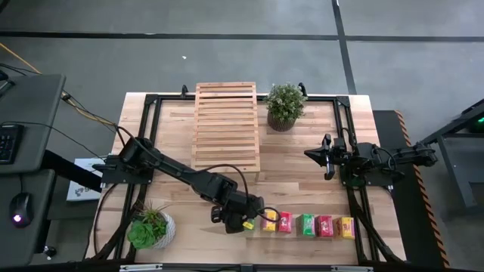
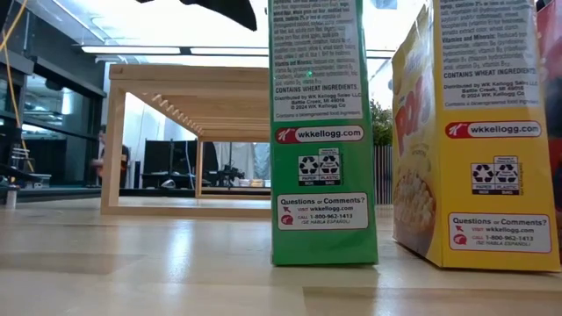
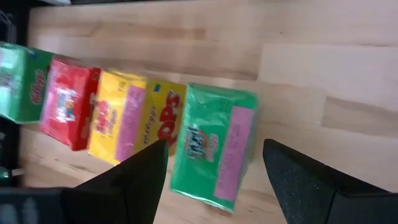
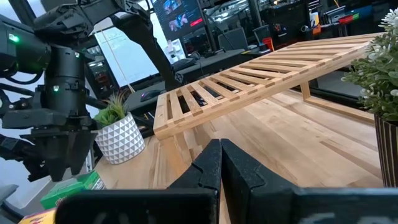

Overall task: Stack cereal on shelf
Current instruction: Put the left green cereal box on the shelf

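We see the left end effector (image 3: pixel 214 180) spread wide, straddling the end green cereal box (image 3: pixel 214 146) of the row on the table (image 1: pixel 302 181), presumably for pickup. Shelf (image 1: pixel 226 125) sits well apart. Right end effector (image 4: pixel 221 165) waits, closed, empty.

You're looking at a robotics lab: a bare concrete floor (image 1: pixel 227 57) surrounds the wooden table (image 1: pixel 302 151), lit computer monitors (image 4: pixel 180 15) crowd the background, and ceiling strip lights (image 2: pixel 176 51) hang overhead.

I am stretching my left gripper (image 1: pixel 243 221) toward five o'clock, fingers spread wide; my right gripper (image 1: pixel 327 156) is waiting, fingers pressed together, pointing nine o'clock.
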Robot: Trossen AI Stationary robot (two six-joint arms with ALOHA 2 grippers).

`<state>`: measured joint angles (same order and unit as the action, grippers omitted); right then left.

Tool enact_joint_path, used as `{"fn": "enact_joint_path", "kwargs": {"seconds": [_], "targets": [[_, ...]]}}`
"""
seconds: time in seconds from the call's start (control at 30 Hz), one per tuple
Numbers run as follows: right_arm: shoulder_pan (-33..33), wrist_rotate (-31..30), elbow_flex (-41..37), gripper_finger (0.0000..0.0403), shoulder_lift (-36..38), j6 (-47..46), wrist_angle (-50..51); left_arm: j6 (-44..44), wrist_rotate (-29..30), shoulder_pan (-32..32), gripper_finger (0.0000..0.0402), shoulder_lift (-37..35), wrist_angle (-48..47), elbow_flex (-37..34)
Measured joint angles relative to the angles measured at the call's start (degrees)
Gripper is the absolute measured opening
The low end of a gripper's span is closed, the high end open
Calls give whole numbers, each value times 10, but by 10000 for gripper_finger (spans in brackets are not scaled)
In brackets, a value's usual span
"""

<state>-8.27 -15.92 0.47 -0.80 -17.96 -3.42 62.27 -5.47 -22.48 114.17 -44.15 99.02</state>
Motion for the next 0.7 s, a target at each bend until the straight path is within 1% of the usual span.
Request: {"fn": "enact_joint_path", "kwargs": {"seconds": [0.1, 0.3, 0.6, 0.7], "targets": [[0, 0, 0, 0, 0, 0, 0, 1, -20, 2, 253, 6, 5, 0], [0, 0, 0, 0, 0, 0, 0, 23, -19, 2, 253, 14, 13, 0], [0, 0, 0, 0, 0, 0, 0, 23, -24, 12, 253, 14, 16, 0], [0, 0, 0, 0, 0, 0, 0, 20, -27, 16, 253, 28, 18, 0]]}}
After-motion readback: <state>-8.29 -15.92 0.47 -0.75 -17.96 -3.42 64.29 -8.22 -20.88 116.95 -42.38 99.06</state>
